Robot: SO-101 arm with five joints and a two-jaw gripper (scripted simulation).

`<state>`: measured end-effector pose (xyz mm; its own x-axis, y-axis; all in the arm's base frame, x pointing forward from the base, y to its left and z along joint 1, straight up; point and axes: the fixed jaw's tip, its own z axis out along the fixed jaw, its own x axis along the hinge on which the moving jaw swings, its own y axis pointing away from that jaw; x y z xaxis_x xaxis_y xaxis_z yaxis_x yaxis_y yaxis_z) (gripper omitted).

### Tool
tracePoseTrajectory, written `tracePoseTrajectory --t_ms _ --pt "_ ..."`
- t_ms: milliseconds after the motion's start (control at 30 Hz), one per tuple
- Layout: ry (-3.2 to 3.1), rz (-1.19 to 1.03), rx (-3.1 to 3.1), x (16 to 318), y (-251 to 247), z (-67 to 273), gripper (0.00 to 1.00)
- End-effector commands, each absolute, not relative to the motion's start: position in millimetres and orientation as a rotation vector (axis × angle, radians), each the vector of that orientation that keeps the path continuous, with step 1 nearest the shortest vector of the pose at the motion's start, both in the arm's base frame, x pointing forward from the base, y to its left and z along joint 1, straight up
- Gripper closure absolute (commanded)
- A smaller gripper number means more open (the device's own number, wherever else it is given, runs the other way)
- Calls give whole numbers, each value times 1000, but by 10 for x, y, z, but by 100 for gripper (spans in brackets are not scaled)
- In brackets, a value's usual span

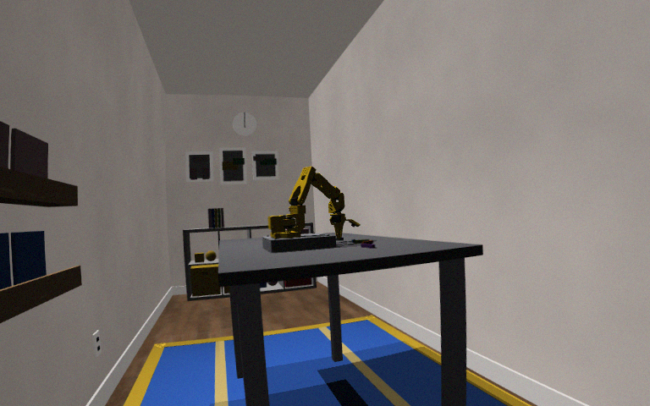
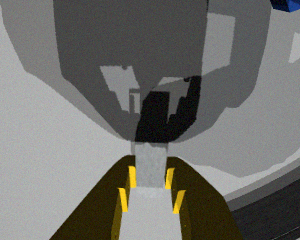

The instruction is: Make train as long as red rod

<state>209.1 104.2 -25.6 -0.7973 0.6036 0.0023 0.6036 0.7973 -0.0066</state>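
In the wrist view my gripper (image 2: pixel 150 192) is shut on a grey rod (image 2: pixel 150 167), which stands out past the yellow fingertips over the pale table surface. A dark shadow lies right beyond the rod's end. A blue rod (image 2: pixel 290 5) shows at the top right corner. In the exterior view the yellow arm reaches down so that my gripper (image 1: pixel 338 233) is low over the dark table, beside its base. A purple rod (image 1: pixel 367 245) and a few other small rods (image 1: pixel 353 242), too small to tell apart, lie just right of the gripper. The red rod cannot be made out.
The arm's dark base block (image 1: pixel 298 242) sits on the table left of the gripper. The table's right edge (image 1: pixel 462 247) is well beyond the rods. A shelf unit (image 1: pixel 202 261) stands behind the table.
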Motion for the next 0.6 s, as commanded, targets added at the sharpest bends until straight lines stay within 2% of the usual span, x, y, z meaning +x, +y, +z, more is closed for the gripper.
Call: tracePoseTrajectory --t_ms 0,567 --pt "-2975 7 -995 2088 1060 -288 100" --pt "-2977 5 -992 2084 1058 -318 100"
